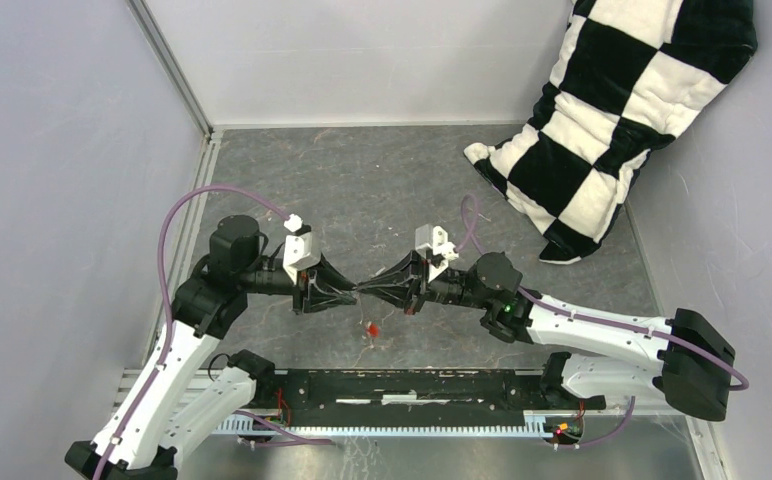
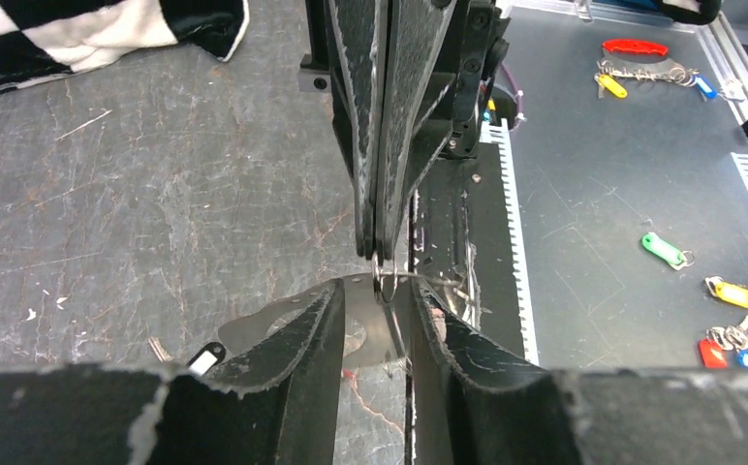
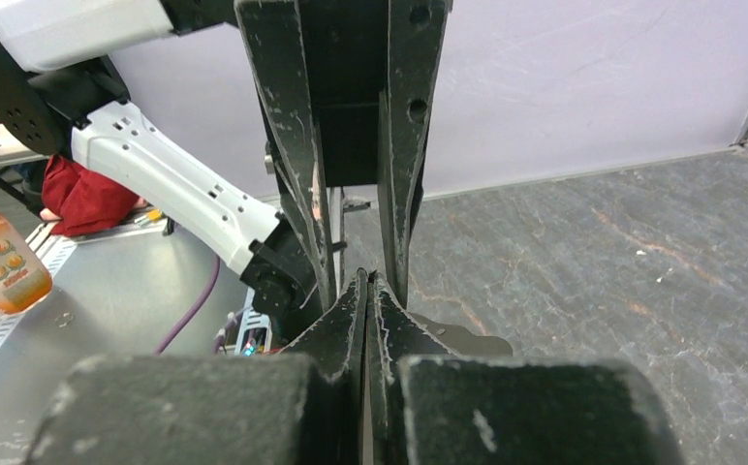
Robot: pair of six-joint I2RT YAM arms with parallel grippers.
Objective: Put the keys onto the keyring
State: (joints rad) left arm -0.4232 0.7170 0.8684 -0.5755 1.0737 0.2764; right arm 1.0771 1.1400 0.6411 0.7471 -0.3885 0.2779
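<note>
Left gripper (image 1: 352,292): reaches in from the left side to the middle of the counter (image 1: 362,180). Its jaws stand part-way apart and brace the keyring (image 2: 389,315) across its width. The thin wire spans the gap at their tips.
Right gripper (image 1: 374,288): reaches in from the right side and meets the left gripper tip to tip over the middle of the counter. Its jaws are pressed together, with their tips at the keyring's wire. Whether anything is pinched between them is too small to tell.
Keyring: held up between the 2 grippers, inside the gap of the left jaws. A short curve of grey wire and a flat grey metal plate show.
Red key (image 1: 371,328): just on the near-edge side of where the jaws meet, almost under them. I cannot tell whether it hangs from the ring or lies on the counter.
Black key (image 2: 205,358): has a pale spot on its head and lies low beside the left gripper's fingers. It is partly hidden by them and is apart from the ring.
Chequered pillow (image 1: 612,110): black and white, propped in the far right corner.
Green key tag (image 2: 663,249): 1 of several coloured tags on the metal surface past the near edge.
</note>
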